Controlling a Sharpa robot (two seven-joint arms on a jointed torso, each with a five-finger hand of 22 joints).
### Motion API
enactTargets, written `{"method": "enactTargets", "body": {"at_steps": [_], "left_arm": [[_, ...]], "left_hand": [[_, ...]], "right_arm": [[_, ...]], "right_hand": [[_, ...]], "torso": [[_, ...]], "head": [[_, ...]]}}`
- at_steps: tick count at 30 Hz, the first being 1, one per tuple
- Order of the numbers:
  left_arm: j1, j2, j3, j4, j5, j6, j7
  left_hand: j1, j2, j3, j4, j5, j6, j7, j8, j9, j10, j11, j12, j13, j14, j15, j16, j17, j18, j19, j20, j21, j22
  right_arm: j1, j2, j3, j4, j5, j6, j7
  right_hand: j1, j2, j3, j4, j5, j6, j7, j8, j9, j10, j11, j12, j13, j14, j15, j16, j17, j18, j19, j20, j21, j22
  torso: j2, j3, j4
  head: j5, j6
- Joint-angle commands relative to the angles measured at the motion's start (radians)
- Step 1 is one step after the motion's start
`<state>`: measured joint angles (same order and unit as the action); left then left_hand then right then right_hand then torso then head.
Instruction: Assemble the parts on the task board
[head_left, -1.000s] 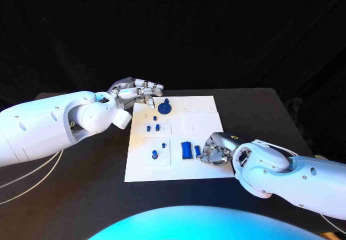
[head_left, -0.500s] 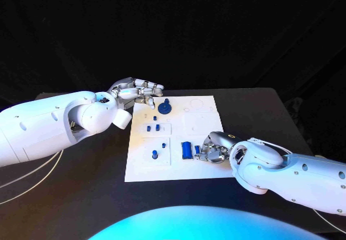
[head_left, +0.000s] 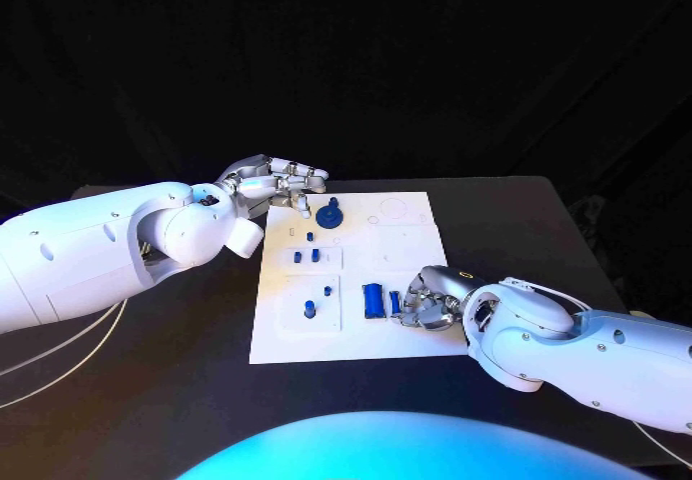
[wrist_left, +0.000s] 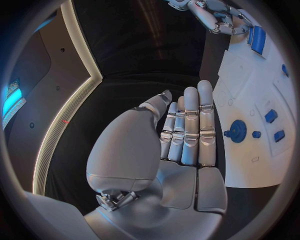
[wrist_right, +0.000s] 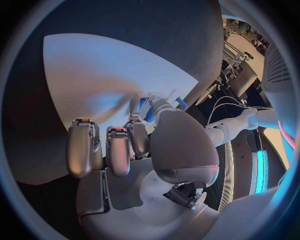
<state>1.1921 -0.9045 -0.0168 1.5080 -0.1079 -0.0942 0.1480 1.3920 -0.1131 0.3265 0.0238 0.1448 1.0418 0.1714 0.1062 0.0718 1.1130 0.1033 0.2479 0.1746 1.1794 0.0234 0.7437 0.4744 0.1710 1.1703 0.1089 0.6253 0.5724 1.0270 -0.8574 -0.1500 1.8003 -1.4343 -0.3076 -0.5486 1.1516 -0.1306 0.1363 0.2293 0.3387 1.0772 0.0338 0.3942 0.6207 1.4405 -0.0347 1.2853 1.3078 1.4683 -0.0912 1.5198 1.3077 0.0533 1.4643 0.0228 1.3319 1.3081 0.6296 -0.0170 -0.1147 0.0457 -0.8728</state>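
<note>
The right hand lies at the near right part of the task board, with its silver fingers curled down onto the white surface. In the right wrist view the fingers bend toward the board and a bit of blue shows just behind the thumb, but whether the hand holds this piece, I cannot tell, because the palm hides the contact.

Just beside this hand lies a blue cylinder, smooth and rounded, with its long axis running from near to far. A thinner blue pin lies parallel to it, between the cylinder and the fingers. To the left, in a square recess, there are two small blue pieces; their shape is too small to tell. Farther on, two short blue pegs are side by side.

At the far end a round blue gear with a toothed edge sits on the board. The left hand is at the far left corner of the board, over the black table. In the left wrist view its fingers are straight and close together, and the hand holds nothing.
</note>
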Motion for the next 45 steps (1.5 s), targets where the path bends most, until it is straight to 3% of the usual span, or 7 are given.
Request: {"method": "enactTargets", "body": {"at_steps": [1, 18, 32, 33, 43, 44, 45], "left_arm": [[0.001, 0.002, 0.000, -0.002, -0.001, 0.017, 0.006], [-0.019, 0.065, -0.016, -0.097, 0.071, -0.064, 0.100], [-0.073, 0.201, -0.015, -0.294, 0.205, -0.190, 0.239], [-0.065, 0.187, -0.016, -0.275, 0.137, -0.123, 0.158], [-0.084, 0.172, -0.008, -0.193, 0.130, -0.258, 0.210], [-0.087, 0.169, -0.007, -0.178, 0.129, -0.282, 0.220], [-0.091, 0.166, -0.005, -0.162, 0.127, -0.309, 0.230]], "left_hand": [[0.002, 0.008, -0.003, -0.002, 0.000, -0.007, 0.001, 0.007, 0.001, -0.007, -0.003, 0.002, -0.001, -0.007, -0.001, -0.003, 0.001, 0.012, -0.007, -0.003, -0.005, 0.000], [-0.035, -0.004, -0.056, 0.042, -0.006, -0.038, 0.000, 0.001, -0.001, -0.035, 0.017, -0.013, -0.022, -0.163, 0.053, -0.271, -0.117, -0.003, -0.202, 0.060, -0.228, -0.128], [-0.026, 0.048, -0.303, 0.087, -0.010, -0.139, -0.045, -0.044, -0.008, -0.190, 0.049, -0.188, -0.113, -0.336, 0.167, -0.682, -0.368, -0.057, -0.474, 0.183, -0.567, -0.425], [-0.437, 0.113, -0.326, 0.053, -0.047, -0.407, -0.083, -0.106, -0.072, -0.462, 0.006, -0.248, -0.175, -0.590, 0.104, -0.744, -0.392, -0.079, -0.679, 0.095, -0.625, -0.462], [-0.755, 0.113, -0.326, -0.024, -0.145, -0.620, -0.171, -0.106, -0.072, -0.682, -0.032, -0.248, -0.175, -0.786, 0.065, -0.744, -0.474, -0.100, -0.845, 0.027, -0.625, -0.572], [-0.780, 0.113, -0.326, -0.024, -0.145, -0.637, -0.171, -0.106, -0.072, -0.698, -0.103, -0.248, -0.175, -0.802, 0.061, -0.744, -0.474, -0.100, -0.858, 0.022, -0.625, -0.572], [-0.804, 0.113, -0.326, -0.024, -0.145, -0.653, -0.171, -0.106, -0.072, -0.715, -0.103, -0.248, -0.175, -0.816, 0.058, -0.744, -0.474, -0.171, -0.870, 0.017, -0.625, -0.572]], "right_arm": [[0.002, -0.016, 0.000, 0.015, 0.028, -0.047, 0.055], [0.097, 0.000, 0.004, -0.269, 0.989, -0.134, 0.751], [0.109, 0.204, 0.021, -0.661, 1.304, -0.028, 0.937], [0.109, 0.186, 0.020, -0.630, 1.189, -0.095, 0.842], [0.080, 0.149, 0.064, -0.495, 1.272, -0.219, 0.919], [0.075, 0.143, 0.072, -0.471, 1.287, -0.241, 0.933], [0.069, 0.135, 0.081, -0.444, 1.303, -0.266, 0.948]], "right_hand": [[0.009, -0.003, -0.009, 0.001, -0.001, -0.011, 0.001, -0.007, -0.003, -0.014, 0.001, -0.015, 0.036, 0.083, 0.000, -0.008, 0.174, -0.007, 0.023, -0.001, -0.015, 0.201], [0.234, 0.061, 0.031, -0.073, -0.146, -0.174, 0.110, -0.179, -0.121, -0.431, 0.115, -0.816, -0.625, -0.258, 0.103, -0.965, -0.685, 0.120, -0.438, 0.108, -1.087, -0.217], [0.225, 0.109, 0.006, -0.100, -0.216, -0.140, 0.156, -0.332, -0.370, -0.404, 0.189, -1.187, -1.143, -0.401, 0.229, -1.453, -1.066, 0.139, -0.656, 0.230, -1.272, -0.660], [-0.188, 0.131, -0.032, -0.130, -0.249, -0.421, 0.100, -0.394, -0.430, -0.721, 0.140, -1.202, -1.171, -0.725, 0.183, -1.520, -1.117, 0.072, -0.898, 0.152, -1.332, -0.823], [-0.499, 0.131, -0.136, -0.229, -0.339, -0.633, 0.057, -0.394, -0.499, -0.950, 0.108, -1.285, -1.226, -0.964, 0.091, -1.520, -1.190, 0.044, -1.081, 0.097, -1.332, -0.997], [-0.534, 0.131, -0.136, -0.229, -0.339, -0.657, 0.052, -0.394, -0.506, -0.976, 0.035, -1.285, -1.231, -0.991, 0.091, -1.520, -1.196, 0.044, -1.102, 0.090, -1.332, -1.013], [-0.558, 0.131, -0.136, -0.229, -0.339, -0.674, 0.048, -0.394, -0.511, -0.995, 0.035, -1.285, -1.234, -1.009, 0.091, -1.520, -1.201, 0.044, -1.116, 0.086, -1.332, -1.025]], "torso": [[-0.002, -0.0010, -0.0008], [-0.070, -0.0150, -0.0112], [-0.111, 0.0065, -0.0058], [-0.100, -0.0024, -0.0085], [-0.094, 0.0050, 0.0382], [-0.093, 0.0071, 0.0516], [-0.092, 0.0086, 0.0611]], "head": [[-0.001, 0.000], [-0.003, 0.020], [0.011, 0.130], [0.006, 0.109], [-0.014, 0.171], [-0.019, 0.189], [-0.023, 0.202]]}}
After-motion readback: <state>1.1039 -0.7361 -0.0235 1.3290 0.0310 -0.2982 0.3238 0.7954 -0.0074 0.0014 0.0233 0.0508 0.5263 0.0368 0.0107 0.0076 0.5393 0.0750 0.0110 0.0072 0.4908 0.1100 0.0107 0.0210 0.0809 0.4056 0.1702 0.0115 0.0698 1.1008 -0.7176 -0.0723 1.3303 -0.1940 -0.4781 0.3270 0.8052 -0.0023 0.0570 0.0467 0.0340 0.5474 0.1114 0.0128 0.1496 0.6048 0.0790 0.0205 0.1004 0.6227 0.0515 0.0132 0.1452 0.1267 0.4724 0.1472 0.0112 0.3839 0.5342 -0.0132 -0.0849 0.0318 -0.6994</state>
